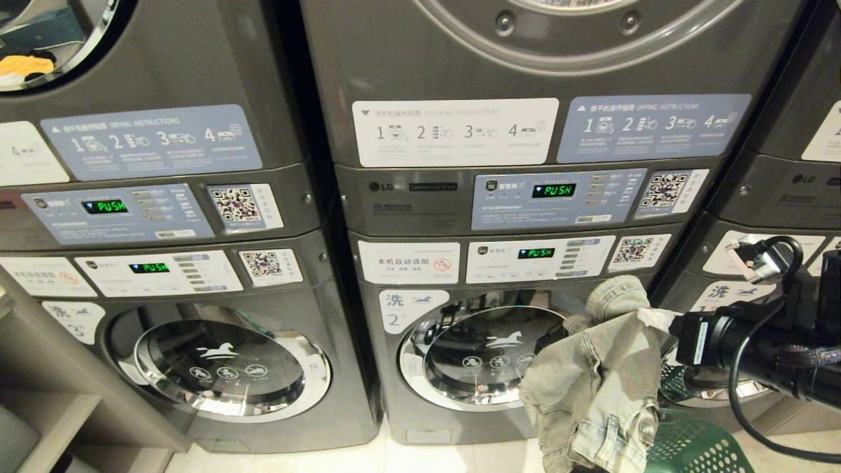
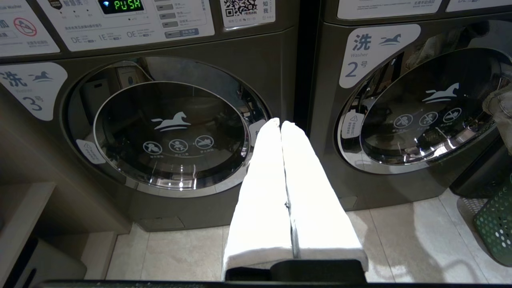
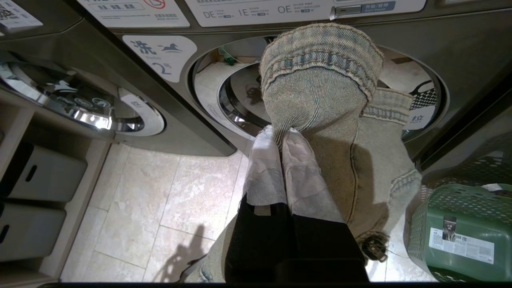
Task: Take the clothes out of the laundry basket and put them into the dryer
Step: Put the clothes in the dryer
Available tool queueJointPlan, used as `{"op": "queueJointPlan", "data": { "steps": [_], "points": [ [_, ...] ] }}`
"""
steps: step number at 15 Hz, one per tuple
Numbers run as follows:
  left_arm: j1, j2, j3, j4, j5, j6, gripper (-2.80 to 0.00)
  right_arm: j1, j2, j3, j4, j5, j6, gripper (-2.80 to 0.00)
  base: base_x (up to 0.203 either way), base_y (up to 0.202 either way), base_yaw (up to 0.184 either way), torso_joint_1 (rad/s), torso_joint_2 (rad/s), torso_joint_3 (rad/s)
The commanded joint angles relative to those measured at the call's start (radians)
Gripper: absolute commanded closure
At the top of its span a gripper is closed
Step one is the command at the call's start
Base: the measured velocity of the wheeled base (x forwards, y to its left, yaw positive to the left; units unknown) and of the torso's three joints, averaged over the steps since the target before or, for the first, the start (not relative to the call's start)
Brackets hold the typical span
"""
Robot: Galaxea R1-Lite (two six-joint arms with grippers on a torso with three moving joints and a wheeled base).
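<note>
Right arm reaches in level from 3 o'clock in head view; right pincer point(image 3: 285, 138) clamped on the denim garment point(image 1: 601, 374), which hangs before washer no. 2 point(image 1: 483, 358), above the green laundry basket point(image 1: 696, 447). Left pincer point(image 2: 281, 126) closed, empty, pointing between the washers.

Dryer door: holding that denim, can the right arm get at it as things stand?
Probably not yet. The dryer door sits high above, only its lower rim in the head view. The right gripper is shut on the clothes, low in front of washer 2, beside the laundry basket.
</note>
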Motion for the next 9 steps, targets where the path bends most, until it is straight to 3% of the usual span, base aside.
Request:
{"op": "queueJointPlan", "data": {
  "steps": [1,9],
  "points": [
    [0.0,0.0,0.0,0.0,0.0,0.002,0.0,0.0,0.0,-0.001,-0.003,0.001,0.001,0.0,0.0,0.0,0.0,0.159,-0.34,-0.174],
    [0.0,0.0,0.0,0.0,0.0,0.003,0.0,0.0,-0.003,-0.001,-0.003,0.001,0.0,0.0,0.0,0.0,0.0,0.16,-0.32,-0.17]
  ]
}}
